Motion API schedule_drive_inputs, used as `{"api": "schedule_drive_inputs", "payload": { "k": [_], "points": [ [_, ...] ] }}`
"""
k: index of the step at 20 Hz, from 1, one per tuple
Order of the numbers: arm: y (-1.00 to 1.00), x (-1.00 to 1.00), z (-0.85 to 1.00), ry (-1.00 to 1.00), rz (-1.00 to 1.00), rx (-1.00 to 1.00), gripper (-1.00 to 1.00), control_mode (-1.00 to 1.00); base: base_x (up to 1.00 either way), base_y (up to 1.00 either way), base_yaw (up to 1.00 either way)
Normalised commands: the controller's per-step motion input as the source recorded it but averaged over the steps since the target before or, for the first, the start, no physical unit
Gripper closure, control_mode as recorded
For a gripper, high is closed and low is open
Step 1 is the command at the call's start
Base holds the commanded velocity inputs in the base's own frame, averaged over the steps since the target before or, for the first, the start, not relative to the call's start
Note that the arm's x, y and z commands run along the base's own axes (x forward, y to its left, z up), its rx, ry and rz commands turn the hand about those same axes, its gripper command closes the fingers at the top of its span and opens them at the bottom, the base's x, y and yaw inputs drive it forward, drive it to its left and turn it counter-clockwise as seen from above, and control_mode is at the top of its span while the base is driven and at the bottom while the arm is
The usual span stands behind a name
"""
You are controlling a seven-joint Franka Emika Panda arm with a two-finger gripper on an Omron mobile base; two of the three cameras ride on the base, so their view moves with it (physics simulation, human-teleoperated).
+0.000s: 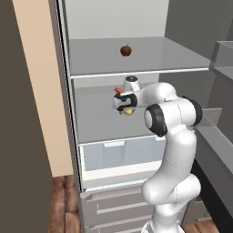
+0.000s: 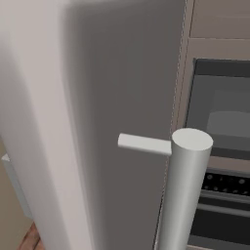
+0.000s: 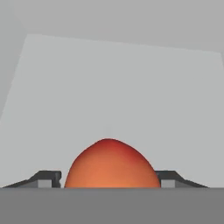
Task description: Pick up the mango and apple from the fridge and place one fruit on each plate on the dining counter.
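Hand view, item one: mango point(image 3: 111, 165), an orange dome deepening to red at its crown, smooth and unmarked, sitting squarely between the two dark finger tips point(image 3: 47, 179) at either flank. Both tips appear to meet its sides, so the jaws read as clamped on the fruit, though the contact itself sits at the lower edge of the view and is judged rather than plainly seen. The centred position suits a side-on grasp across the narrower width, which would keep the oval body from rolling out.

Left base view, same item: mango point(image 1: 129, 111) shows as a small yellow-orange patch at the gripper point(image 1: 124, 105), over the middle shelf point(image 1: 98, 123) of the open fridge point(image 1: 113, 20). Whether it rests on the shelf or is lifted clear cannot be told. A small red mark at the top of the hand is too small to identify.

Item two: apple point(image 1: 126, 50), dark red-brown, round, short stem, alone on the upper shelf, well apart from the gripper and untouched.

Surroundings: translucent crisper drawer point(image 1: 118, 154) below the middle shelf; grey lower drawers point(image 1: 113, 205) beneath it.

Right base view: fridge door point(image 2: 88, 122), close to the camera, with its cylindrical handle point(image 2: 183, 190); wall oven point(image 2: 219, 146) behind it.
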Motion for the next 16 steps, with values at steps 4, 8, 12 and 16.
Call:
{"api": "schedule_drive_inputs", "payload": {
  "k": [4, 8, 12, 16],
  "points": [
    [-0.14, -0.37, -0.61, 0.03, -0.21, 0.00, 1.00, -1.00, 0.00, 0.00, 0.00],
    [-0.23, -0.56, -0.46, -0.03, -0.23, 0.07, 1.00, -1.00, 0.00, 0.00, 0.00],
    [-0.47, -0.47, -0.20, -0.01, -0.22, 0.17, 1.00, -1.00, 0.00, 0.00, 0.00],
    [-0.66, -0.77, -0.01, -0.11, -0.25, 0.26, 1.00, -1.00, 0.00, 0.00, 0.00]
  ]
}}
